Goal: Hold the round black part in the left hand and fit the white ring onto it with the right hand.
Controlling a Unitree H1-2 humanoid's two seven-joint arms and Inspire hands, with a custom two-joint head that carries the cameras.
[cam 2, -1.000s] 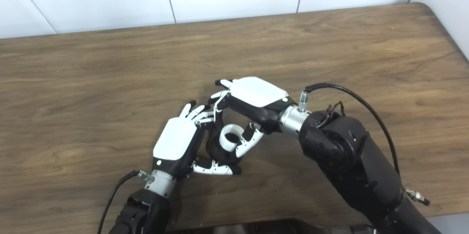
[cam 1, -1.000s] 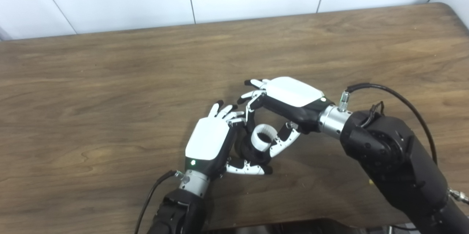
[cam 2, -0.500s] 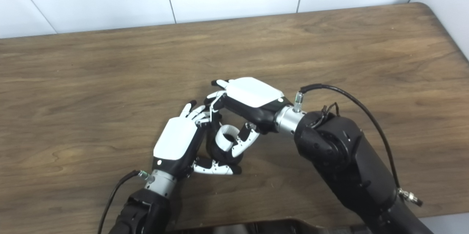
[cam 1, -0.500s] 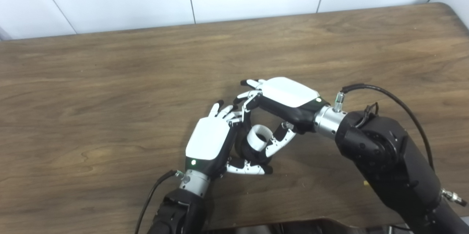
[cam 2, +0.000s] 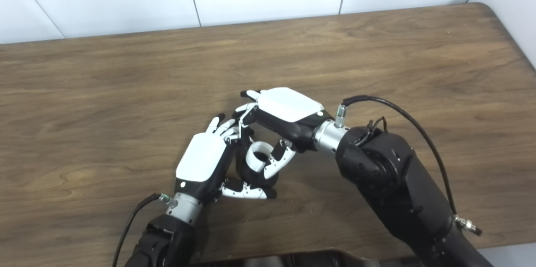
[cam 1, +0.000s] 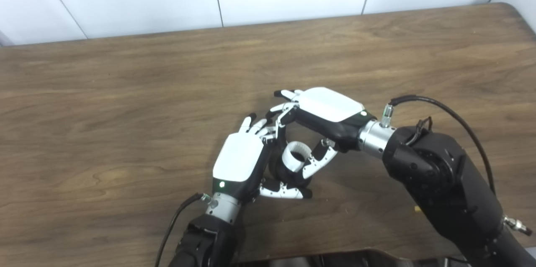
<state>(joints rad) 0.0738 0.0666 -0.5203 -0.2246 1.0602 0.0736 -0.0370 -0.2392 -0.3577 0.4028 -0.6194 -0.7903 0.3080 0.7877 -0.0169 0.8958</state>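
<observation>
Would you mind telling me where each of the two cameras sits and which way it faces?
Left eye view: on the robot's head, looking down at the wooden table; both arms enter from the bottom, left hand and right hand meeting.
Right eye view: beside it, a little to the right, facing the same way; the same arms show.
Shared: the white ring pinched by the right hand over the round black part in the left hand.

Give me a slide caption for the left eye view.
Left hand holds black part; right hand sets white ring on it, over wooden table.
</observation>
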